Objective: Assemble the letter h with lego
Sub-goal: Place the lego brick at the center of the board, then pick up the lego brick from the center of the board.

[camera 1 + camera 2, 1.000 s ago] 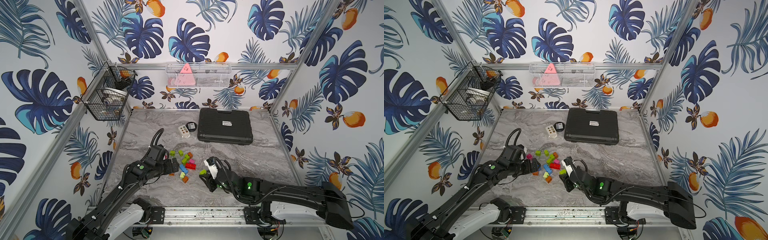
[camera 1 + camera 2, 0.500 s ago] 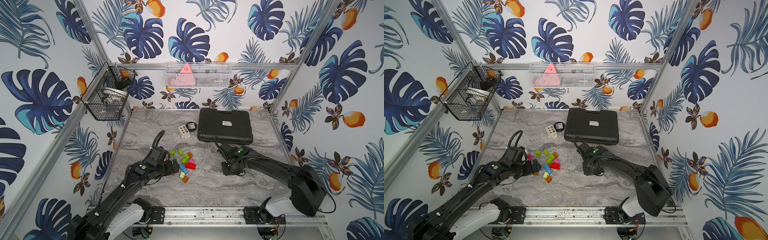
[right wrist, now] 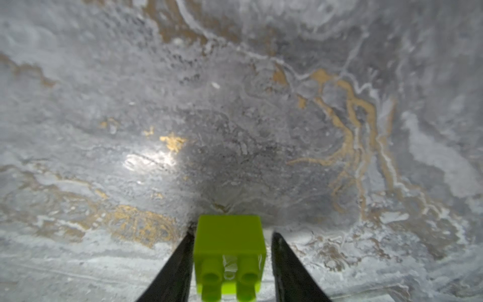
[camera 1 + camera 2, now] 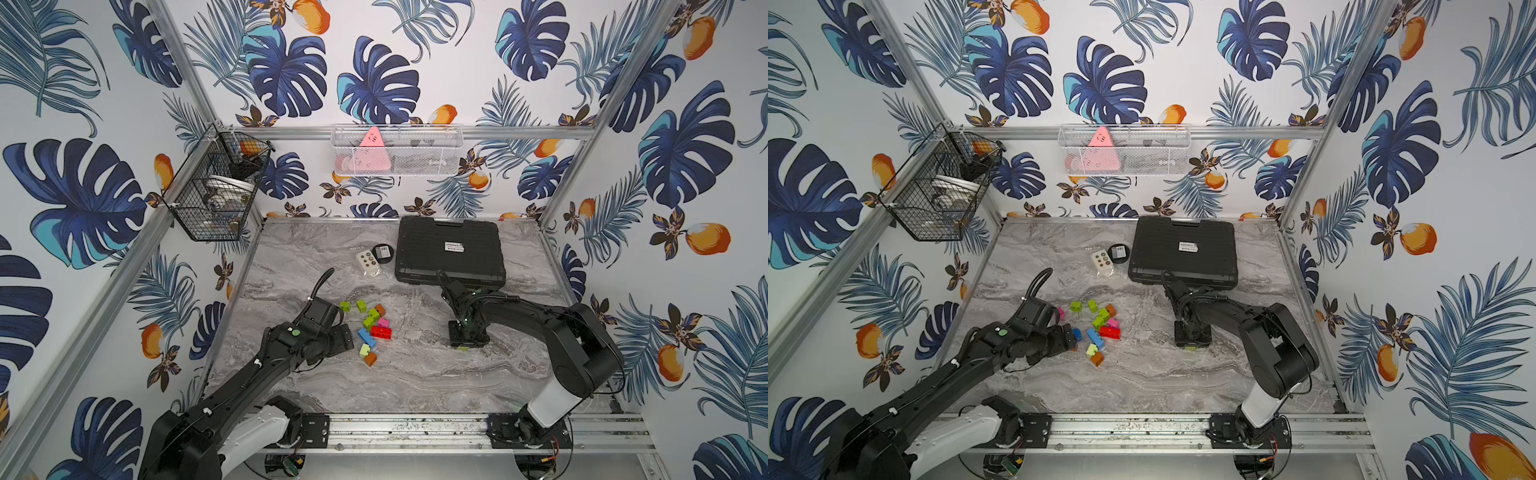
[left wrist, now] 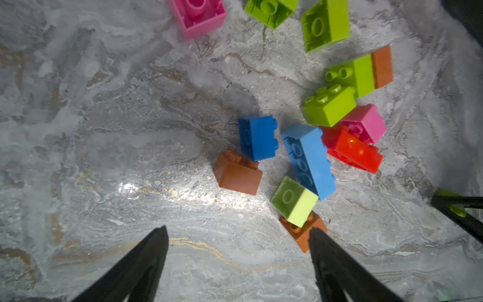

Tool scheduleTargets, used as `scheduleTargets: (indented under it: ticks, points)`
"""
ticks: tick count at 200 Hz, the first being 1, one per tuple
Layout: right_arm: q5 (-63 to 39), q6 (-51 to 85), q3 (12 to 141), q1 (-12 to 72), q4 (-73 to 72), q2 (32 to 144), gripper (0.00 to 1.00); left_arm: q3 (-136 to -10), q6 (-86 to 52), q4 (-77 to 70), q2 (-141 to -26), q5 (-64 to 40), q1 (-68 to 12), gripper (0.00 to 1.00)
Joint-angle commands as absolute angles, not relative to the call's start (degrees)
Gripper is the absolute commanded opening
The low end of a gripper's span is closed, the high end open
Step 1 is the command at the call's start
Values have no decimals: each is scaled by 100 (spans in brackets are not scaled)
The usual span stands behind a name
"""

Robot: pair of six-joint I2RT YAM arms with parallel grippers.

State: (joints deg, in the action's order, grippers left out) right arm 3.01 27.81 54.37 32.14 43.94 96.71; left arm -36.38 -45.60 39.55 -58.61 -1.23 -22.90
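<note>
The work is only beginning, as far as one can judge. Almost all the lego bricks (image 4: pixel 369 328) are lying loose in a small heap on the marble table (image 4: pixel 415 382), near the left arm. Among them are the longer red brick (image 4: pixel 381 331), a light blue brick (image 5: pixel 308 159), a blue brick (image 5: pixel 257 137), two pink ones, several lime green ones and some orange ones. Some of them are touching or leaning on each other, but I cannot tell if any two are really pressed together. Nothing in the heap is looking like a stroke of the letter h.

One lime green brick (image 3: pixel 230 245) is lying apart from the heap, on a bare part of the table in front of the black case (image 4: pixel 449 249). It is sitting between the fingers of the right gripper (image 3: pixel 232 233). The jaws are standing a little wider than the brick, with a thin gap showing on one side, so they do not seem to be pressing it. In both top views only a small green edge is showing under this gripper.

The left gripper (image 5: pixel 238 228) is hovering just beside the heap with its jaws wide apart and nothing between them. One fingertip is close to an orange brick (image 5: pixel 300 232).

So, in my judgement, one brick is placed as a possible start, and nearly the whole letter is waiting to be built.
</note>
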Motion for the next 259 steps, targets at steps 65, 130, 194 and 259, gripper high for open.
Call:
scheduleTargets:
  ticks: [65,130,194,259]
  points:
    - [517,2788,5422,3224,4217,7705,62,-3854,-4441,3606,-7181,-205,-2285,78]
    - [440,2549,5246,3219,4047,6820,62,-4056,-4017,3397,-7746,-315,-2351,70]
    - [269,2549,5210,3225,3951,6769,60,-4204,-3907,3309,-8292,90,-2463,59]
    - [66,2524,5143,3223,3858,6637,59,-4410,-3834,3458,-8642,1022,-2728,68]
